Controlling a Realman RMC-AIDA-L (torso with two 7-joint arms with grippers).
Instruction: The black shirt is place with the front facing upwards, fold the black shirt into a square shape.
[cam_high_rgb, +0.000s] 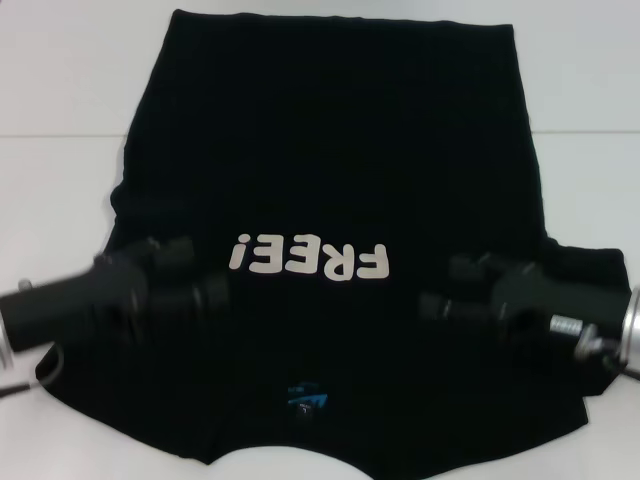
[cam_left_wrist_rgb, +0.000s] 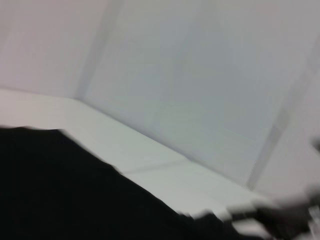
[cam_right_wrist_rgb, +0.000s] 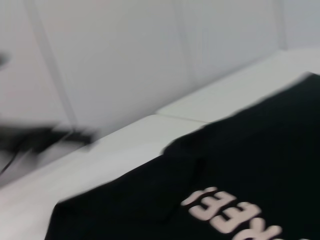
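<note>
The black shirt (cam_high_rgb: 330, 160) lies flat on the white table, front up, with its collar and small blue neck label (cam_high_rgb: 306, 398) toward me and its hem at the far side. The cream "FREE!" lettering (cam_high_rgb: 308, 261) reads upside down. My left gripper (cam_high_rgb: 208, 270) hovers over the shirt just left of the lettering, fingers apart. My right gripper (cam_high_rgb: 437, 285) hovers just right of the lettering, fingers apart. Neither holds cloth. The shirt also shows in the left wrist view (cam_left_wrist_rgb: 60, 190) and in the right wrist view (cam_right_wrist_rgb: 250, 165).
The white table (cam_high_rgb: 60, 90) reaches past the shirt on both sides and at the back. A pale wall (cam_left_wrist_rgb: 200, 75) rises behind it. A cable (cam_high_rgb: 35, 380) hangs by my left arm.
</note>
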